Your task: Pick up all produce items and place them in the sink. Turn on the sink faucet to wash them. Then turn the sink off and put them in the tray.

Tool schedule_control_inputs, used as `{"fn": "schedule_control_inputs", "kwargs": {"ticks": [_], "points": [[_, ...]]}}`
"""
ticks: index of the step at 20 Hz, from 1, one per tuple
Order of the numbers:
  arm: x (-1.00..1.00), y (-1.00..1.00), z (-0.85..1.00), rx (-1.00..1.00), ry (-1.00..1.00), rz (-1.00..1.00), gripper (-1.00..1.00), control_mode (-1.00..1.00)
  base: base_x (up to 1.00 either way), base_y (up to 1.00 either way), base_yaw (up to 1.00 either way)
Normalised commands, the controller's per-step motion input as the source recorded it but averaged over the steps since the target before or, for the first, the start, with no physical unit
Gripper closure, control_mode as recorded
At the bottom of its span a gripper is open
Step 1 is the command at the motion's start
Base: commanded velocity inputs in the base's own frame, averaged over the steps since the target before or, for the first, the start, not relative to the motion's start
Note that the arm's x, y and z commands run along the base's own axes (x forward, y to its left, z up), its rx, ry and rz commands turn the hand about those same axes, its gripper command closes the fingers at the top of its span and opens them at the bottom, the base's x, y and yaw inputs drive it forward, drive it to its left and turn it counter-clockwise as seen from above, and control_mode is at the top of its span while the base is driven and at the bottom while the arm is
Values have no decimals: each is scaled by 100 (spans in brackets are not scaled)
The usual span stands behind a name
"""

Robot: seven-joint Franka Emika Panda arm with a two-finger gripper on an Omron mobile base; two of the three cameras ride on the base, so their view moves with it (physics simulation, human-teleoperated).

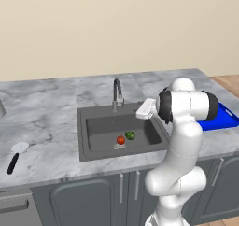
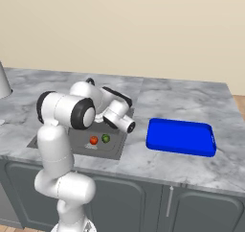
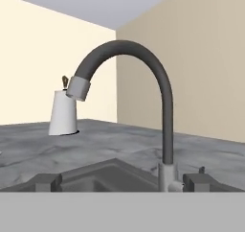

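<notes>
Jaws spread wide, holding nothing, pointed at the sink faucet (image 3: 162, 121).

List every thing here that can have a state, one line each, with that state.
Tomato: in the sink, beside the drain.
Green item: in the sink, right of the tomato.
Faucet: no water visible.
Tray: empty, on the counter.
Gripper: open, holding nothing, facing the faucet.
Utensil: lying on the counter.

You'll find no readable text, labels, brands, numbers or signs anywhere; every surface in all three views is plain and unmarked.
</notes>
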Motion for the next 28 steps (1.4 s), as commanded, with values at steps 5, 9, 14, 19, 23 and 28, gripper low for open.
{"fn": "schedule_control_inputs", "kwargs": {"ticks": [5,9,14,19,23,28], "points": [[11,15,0,0,0,0,-100,-100,0,0,0],[18,18,0,0,0,0,-100,-100,0,0,0],[17,2,0,0,0,-2,-100,-100,0,0,0],[18,0,-2,-1,0,0,-100,-100,0,0,0],[26,0,-9,-1,0,0,-100,-100,0,0,0],[29,0,-16,-3,0,0,-100,-100,0,0,0]]}}
